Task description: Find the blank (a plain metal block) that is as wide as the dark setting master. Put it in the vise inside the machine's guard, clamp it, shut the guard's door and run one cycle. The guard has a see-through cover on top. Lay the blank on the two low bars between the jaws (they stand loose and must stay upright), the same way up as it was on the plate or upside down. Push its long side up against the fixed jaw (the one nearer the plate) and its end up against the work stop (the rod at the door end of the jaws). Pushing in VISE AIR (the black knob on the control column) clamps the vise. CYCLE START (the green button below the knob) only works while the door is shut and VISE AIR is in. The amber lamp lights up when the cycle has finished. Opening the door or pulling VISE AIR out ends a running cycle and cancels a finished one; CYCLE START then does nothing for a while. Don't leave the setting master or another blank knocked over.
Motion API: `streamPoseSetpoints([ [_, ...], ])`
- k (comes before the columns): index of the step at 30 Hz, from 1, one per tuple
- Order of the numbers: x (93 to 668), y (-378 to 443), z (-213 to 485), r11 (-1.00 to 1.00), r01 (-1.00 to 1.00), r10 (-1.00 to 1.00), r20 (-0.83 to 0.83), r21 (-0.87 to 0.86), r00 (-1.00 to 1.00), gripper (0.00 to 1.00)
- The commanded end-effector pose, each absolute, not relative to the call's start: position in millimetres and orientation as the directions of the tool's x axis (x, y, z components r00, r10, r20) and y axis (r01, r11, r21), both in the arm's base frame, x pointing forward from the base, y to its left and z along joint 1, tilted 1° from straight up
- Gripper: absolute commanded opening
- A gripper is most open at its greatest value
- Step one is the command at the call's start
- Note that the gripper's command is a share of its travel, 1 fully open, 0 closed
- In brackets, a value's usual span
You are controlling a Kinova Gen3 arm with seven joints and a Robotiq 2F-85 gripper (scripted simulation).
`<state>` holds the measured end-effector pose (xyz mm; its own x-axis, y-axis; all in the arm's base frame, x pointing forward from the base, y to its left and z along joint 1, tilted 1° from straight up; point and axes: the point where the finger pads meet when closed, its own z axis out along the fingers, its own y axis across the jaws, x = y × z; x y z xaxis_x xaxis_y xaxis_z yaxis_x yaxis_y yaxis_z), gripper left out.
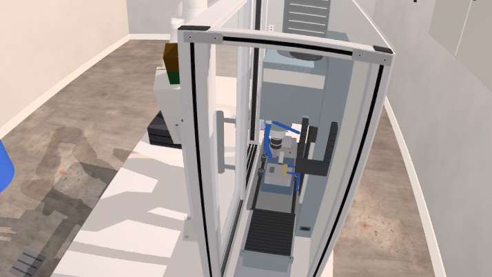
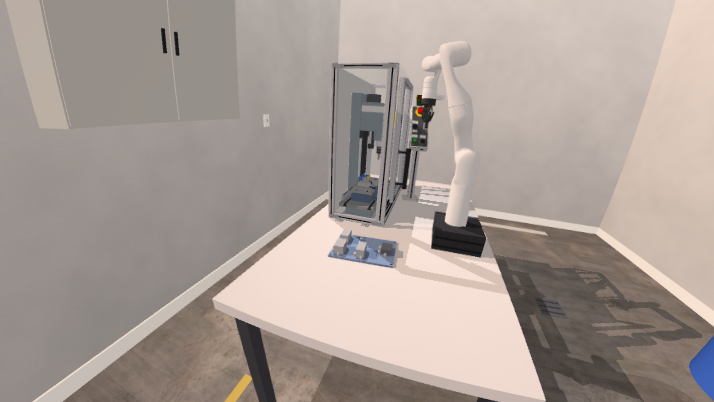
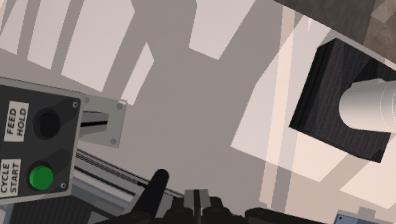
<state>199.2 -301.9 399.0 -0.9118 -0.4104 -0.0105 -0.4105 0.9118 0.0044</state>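
Observation:
My gripper (image 2: 426, 121) (image 3: 196, 204) is shut and empty, high beside the control column, with the green CYCLE START button (image 2: 414, 140) (image 3: 41, 177) to its left in the wrist view. The VISE AIR knob (image 2: 415, 127) is small; its position cannot be told. The amber lamp (image 1: 171, 57) looks dark. The vise (image 1: 277, 176) (image 2: 364, 194) stands inside the guard; whether its jaws hold a blank cannot be told. The door handle (image 1: 220, 141) shows, but how far the door is open is unclear. Light blanks (image 2: 361, 249) (image 2: 340, 246) and the dark setting master (image 2: 386, 248) stand on the blue plate (image 2: 370, 261).
The guard frame (image 1: 362, 145) (image 2: 390, 145) stands along the table beside the arm. A dark bar (image 3: 152, 192) is close to the gripper in the wrist view. The control box (image 1: 167, 103) (image 3: 65, 125) is on a post. The robot's black base (image 2: 457, 240) (image 3: 325, 95) sits near the table edge.

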Motion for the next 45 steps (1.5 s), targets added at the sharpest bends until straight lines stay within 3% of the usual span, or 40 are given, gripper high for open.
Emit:
streamPoseSetpoints([
  [1,199.0,-302.1,399.4,0.956,-0.294,-0.294,-0.010,0.005,-0.956,0.10],
  [3,199.0,-302.1,399.4,0.979,-0.205,-0.205,-0.009,0.005,-0.979,0.10],
  [15,199.0,-302.1,399.4,0.979,-0.205,-0.205,-0.009,0.005,-0.979,0.10],
  [20,199.0,-302.1,399.4,1.000,-0.006,-0.006,-0.008,0.007,-1.000,0.10],
  [32,199.0,-302.1,399.4,1.000,-0.006,-0.006,-0.008,0.007,-1.000,0.10],
  [33,199.0,-302.1,399.4,1.000,-0.006,-0.006,-0.008,0.007,-1.000,0.80],
  [45,199.0,-302.1,399.4,1.000,-0.006,-0.006,-0.008,0.007,-1.000,0.80],
])
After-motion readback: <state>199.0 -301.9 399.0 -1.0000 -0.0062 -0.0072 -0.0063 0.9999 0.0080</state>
